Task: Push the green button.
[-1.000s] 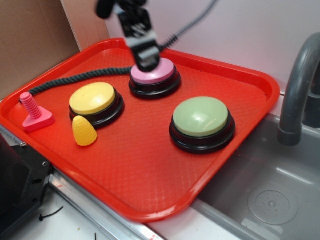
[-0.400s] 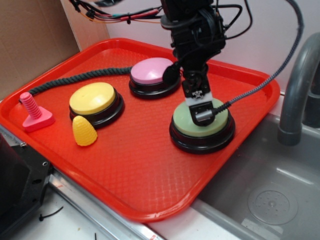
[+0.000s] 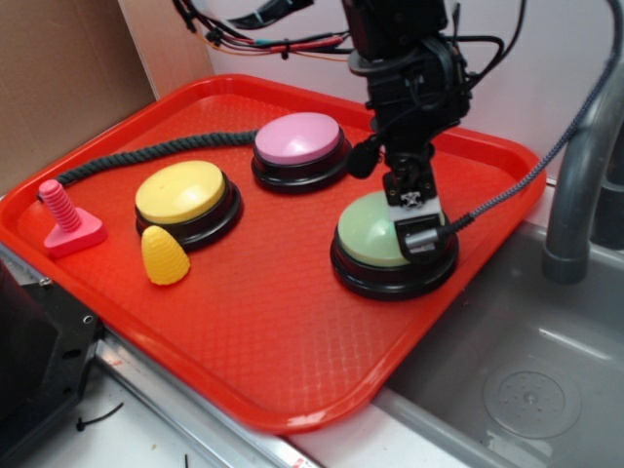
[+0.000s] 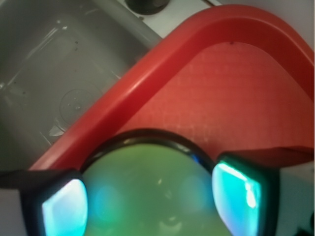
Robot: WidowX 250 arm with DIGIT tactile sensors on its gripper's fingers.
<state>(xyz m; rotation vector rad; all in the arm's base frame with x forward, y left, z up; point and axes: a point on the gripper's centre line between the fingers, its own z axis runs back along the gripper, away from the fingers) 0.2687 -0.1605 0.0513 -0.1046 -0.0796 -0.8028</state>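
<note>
The green button [image 3: 370, 232], a pale-green dome on a black base, sits at the right of the red tray [image 3: 273, 322]. My gripper [image 3: 415, 230] points down onto the right half of its dome and seems to touch it. In the wrist view the green button [image 4: 147, 191] fills the space between my two fingertips [image 4: 64, 209], which stand wide apart, so the gripper [image 4: 152, 201] is open and holds nothing. The arm hides part of the button's dome.
A pink button [image 3: 297, 136] and a yellow button [image 3: 180, 190] also sit on the tray, with a yellow cone [image 3: 163, 255], a pink screw [image 3: 63, 219] and a dark rope [image 3: 146, 151]. A sink [image 3: 546, 380] and grey faucet [image 3: 575, 175] lie to the right.
The gripper left the pink button, crossed right to the green button, and has since shifted a little further right on its dome.
</note>
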